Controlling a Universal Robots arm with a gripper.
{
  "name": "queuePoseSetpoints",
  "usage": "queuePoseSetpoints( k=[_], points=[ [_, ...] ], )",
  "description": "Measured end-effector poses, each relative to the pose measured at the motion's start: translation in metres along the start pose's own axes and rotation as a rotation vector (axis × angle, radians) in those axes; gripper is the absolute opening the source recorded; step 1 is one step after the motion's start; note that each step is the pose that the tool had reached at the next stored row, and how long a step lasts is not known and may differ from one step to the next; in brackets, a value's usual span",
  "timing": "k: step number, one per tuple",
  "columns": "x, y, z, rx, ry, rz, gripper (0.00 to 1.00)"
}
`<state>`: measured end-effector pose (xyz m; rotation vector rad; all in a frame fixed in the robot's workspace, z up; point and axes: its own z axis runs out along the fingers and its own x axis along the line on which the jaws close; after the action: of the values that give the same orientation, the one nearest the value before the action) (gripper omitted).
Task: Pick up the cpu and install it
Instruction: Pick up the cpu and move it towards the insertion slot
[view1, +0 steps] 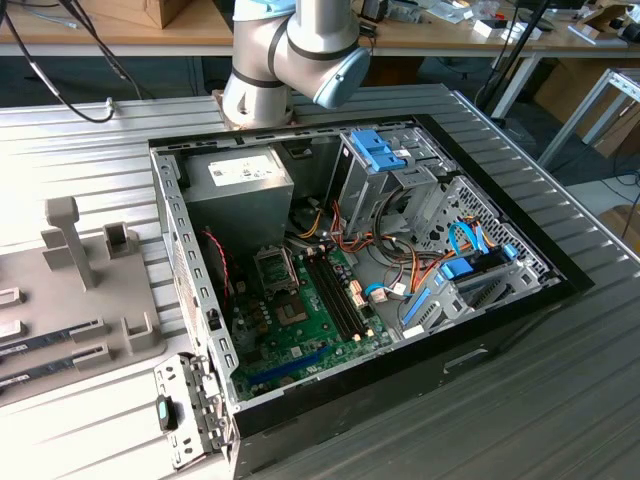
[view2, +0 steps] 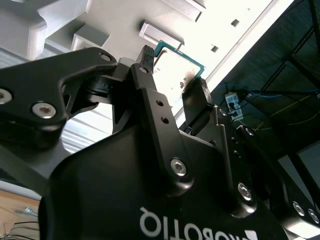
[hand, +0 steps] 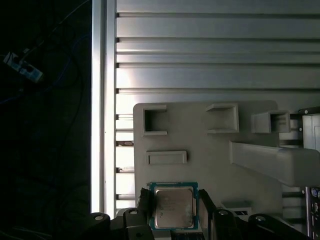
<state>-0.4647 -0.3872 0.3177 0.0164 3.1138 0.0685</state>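
Two fingers (hand: 144, 206) pinch cpu (hand: 173, 209) btwn them, gripper (hand: 174, 196) body hides 1 edge, grey jig (hand: 240, 167) beyond

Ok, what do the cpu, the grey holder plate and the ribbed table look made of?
The cpu: silver-grey metal lid with a dull sheen, on a green board edge, likely fibreglass. The holder plate: matte pale grey with moulded pockets, probably plastic, possibly printed. The ribbed table: bright, evenly grooved slats, apparently extruded aluminium.
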Motion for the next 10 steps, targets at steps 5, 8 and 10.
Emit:
queuePoseSetpoints(
  k=[5,8,10],
  points=[
    [0.0,0.0,-0.0011,0.0,0.0001,0.0,0.47],
    [0.0,0.0001,-0.0018,0.0,0.0001,0.0,0.47],
    [-0.0001,0.0001,-0.0023,0.0,0.0001,0.0,0.47]
  ],
)
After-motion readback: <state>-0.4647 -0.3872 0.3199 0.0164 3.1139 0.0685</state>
